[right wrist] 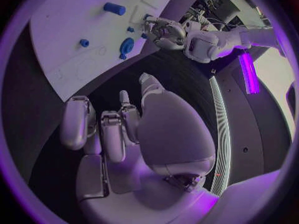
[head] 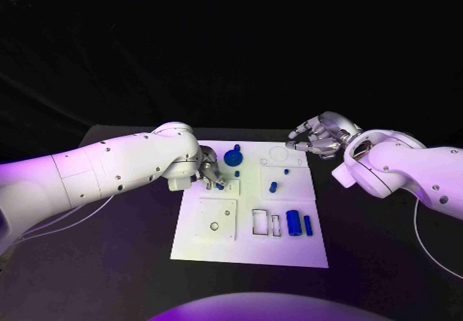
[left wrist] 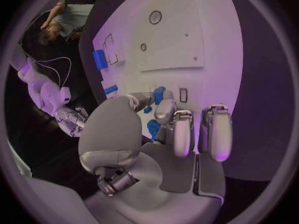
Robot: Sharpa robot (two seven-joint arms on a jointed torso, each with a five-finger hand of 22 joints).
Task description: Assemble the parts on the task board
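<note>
The left robot hand (head: 209,171) is down on the board (head: 249,249) near its left edge, pinching a small blue part (left wrist: 154,128) between thumb and fingers. The right robot hand (head: 318,138) hovers off the board's far right corner above the surface (head: 116,281), fingers curled loosely apart, holding nothing

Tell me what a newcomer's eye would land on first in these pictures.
First, the white task board in the middle of the black table, dotted with small blue parts. Next, the left hand down at the board's left edge, fingertips at a small blue piece; whether it grips the piece is unclear. The right hand hangs over the board's far right corner, holding nothing.
</note>
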